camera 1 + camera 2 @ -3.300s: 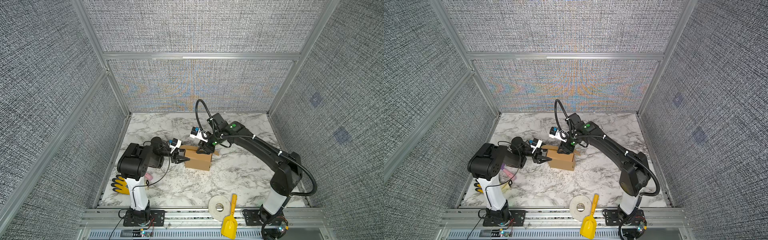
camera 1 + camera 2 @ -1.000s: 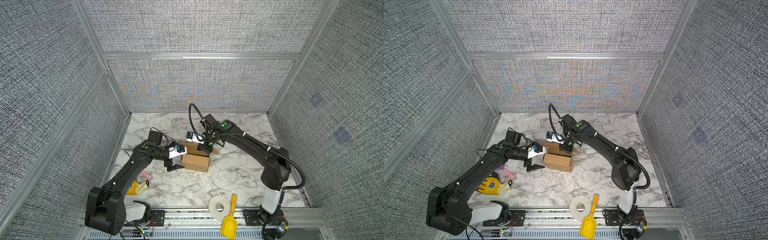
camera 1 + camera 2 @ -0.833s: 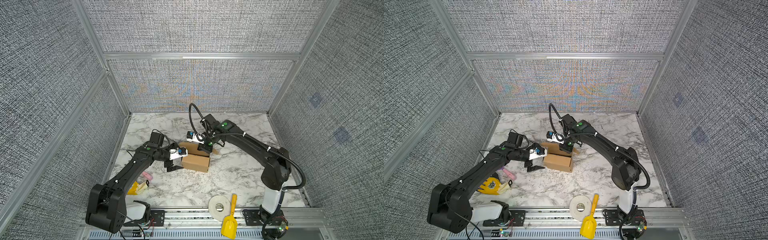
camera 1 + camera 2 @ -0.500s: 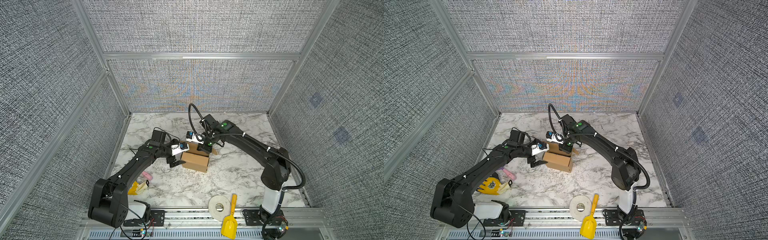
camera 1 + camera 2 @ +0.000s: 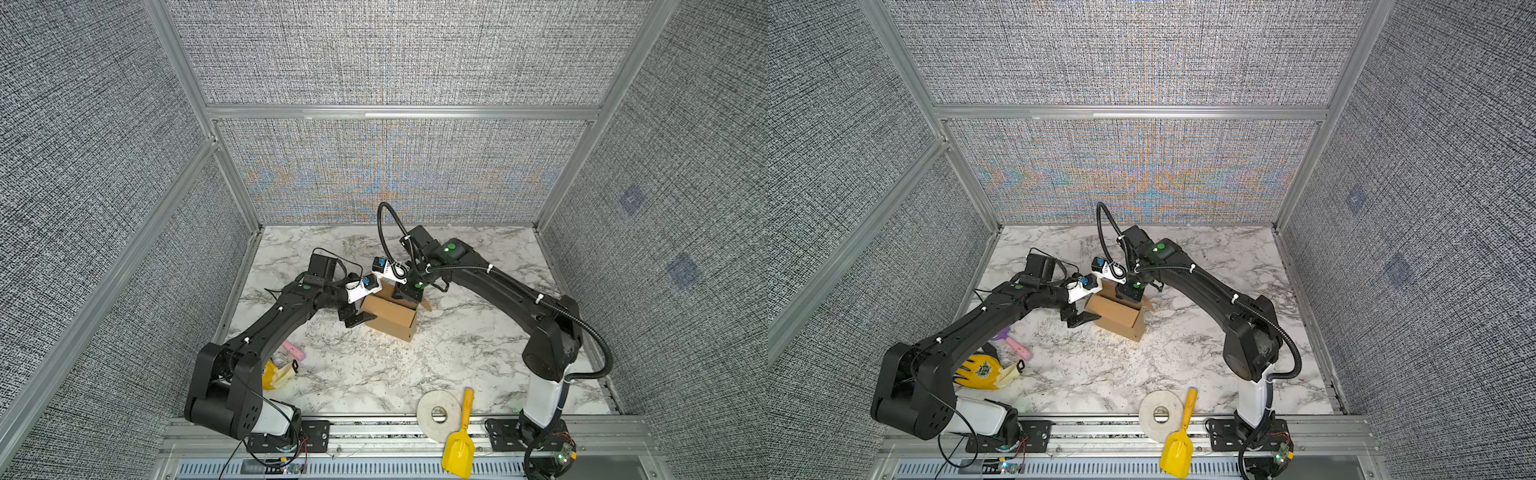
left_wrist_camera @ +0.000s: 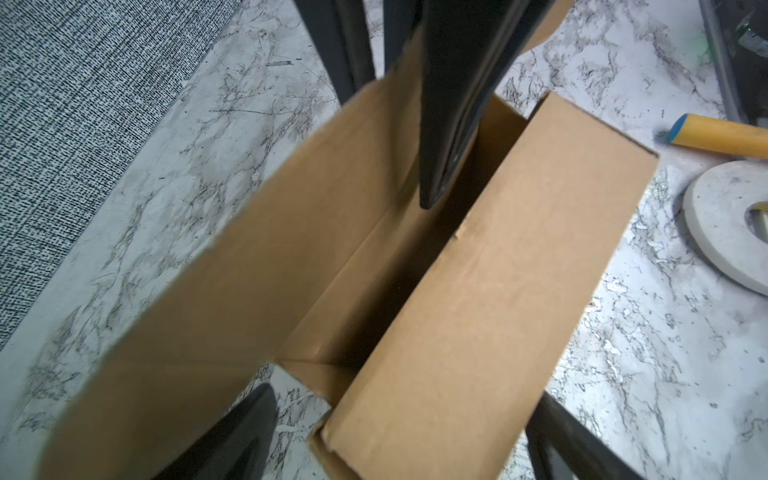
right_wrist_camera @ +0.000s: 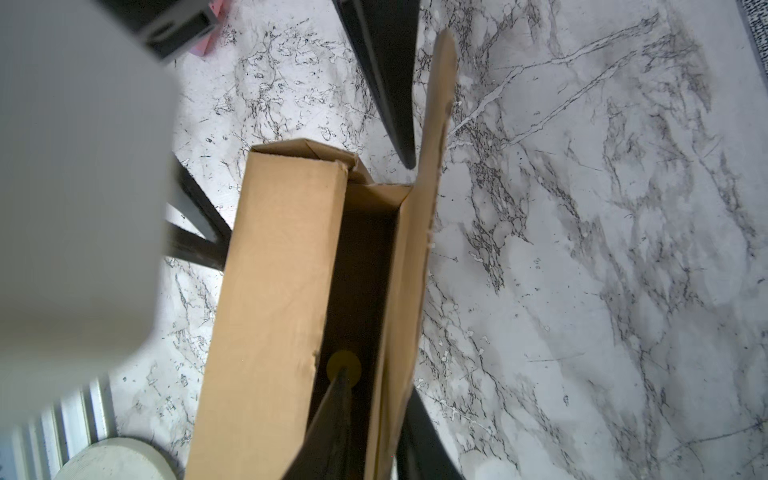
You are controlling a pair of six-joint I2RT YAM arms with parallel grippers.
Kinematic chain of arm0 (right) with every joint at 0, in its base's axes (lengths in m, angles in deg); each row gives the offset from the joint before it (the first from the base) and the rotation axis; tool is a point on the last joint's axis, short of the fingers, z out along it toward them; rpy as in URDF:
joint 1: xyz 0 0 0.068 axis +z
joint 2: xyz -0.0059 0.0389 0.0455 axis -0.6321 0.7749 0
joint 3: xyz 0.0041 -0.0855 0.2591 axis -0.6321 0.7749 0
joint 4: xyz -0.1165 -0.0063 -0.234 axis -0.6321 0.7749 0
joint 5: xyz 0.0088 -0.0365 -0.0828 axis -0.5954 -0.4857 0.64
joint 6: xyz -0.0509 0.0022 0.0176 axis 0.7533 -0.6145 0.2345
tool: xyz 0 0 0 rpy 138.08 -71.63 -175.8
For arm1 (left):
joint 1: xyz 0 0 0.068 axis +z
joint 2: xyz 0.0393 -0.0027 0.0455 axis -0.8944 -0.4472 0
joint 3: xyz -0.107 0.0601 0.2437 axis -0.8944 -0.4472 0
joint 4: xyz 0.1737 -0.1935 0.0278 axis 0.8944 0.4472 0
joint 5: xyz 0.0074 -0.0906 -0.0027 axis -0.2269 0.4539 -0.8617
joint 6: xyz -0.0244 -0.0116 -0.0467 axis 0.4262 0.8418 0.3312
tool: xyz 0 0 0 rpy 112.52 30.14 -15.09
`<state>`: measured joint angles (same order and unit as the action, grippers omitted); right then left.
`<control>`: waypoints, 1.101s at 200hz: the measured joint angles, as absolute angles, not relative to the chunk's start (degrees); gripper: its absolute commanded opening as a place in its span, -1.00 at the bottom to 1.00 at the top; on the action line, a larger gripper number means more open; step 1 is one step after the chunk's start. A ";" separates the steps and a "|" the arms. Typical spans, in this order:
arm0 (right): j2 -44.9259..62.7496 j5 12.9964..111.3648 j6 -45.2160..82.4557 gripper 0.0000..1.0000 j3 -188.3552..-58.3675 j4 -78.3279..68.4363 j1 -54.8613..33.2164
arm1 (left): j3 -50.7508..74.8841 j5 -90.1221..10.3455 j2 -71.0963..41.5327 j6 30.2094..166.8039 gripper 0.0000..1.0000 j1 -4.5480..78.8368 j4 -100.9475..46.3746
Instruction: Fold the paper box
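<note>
Your workplace: lab robot cell. You have grey fabric walls (image 5: pixel 374 62) in an aluminium frame (image 5: pixel 399 112), a marble-look table (image 5: pixel 457 353), and left arm (image 5: pixel 270 324) and right arm (image 5: pixel 498 291) bolted to the near rail (image 5: pixel 374 428).

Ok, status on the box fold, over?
Left gripper open, astride one end of the paper box. Right gripper slightly open, straddling its rear wall, one finger inside. Box top unclosed. Tape roll, yellow scoop well clear.

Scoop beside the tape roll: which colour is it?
Yellow scoop, darker yellow handle; shows best in a top view.
</note>
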<state>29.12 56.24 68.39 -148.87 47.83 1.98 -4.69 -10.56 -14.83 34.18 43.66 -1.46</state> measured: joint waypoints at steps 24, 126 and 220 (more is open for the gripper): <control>29.20 55.79 68.46 -0.46 -149.68 48.20 1.63 | -4.45 -10.56 -15.60 34.66 0.88 43.64 -1.79; 23.96 47.85 68.20 -0.29 -151.93 48.59 -5.14 | -4.34 -11.37 -16.84 35.81 0.89 43.66 -3.30; 36.42 50.93 58.56 -0.33 -149.20 37.44 -26.10 | -4.60 -11.37 -17.72 35.79 0.89 43.66 -3.76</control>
<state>36.42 50.93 58.56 -149.20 37.44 -26.10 -4.60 -11.37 -17.72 35.79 43.66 -3.76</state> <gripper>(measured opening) 0.337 0.943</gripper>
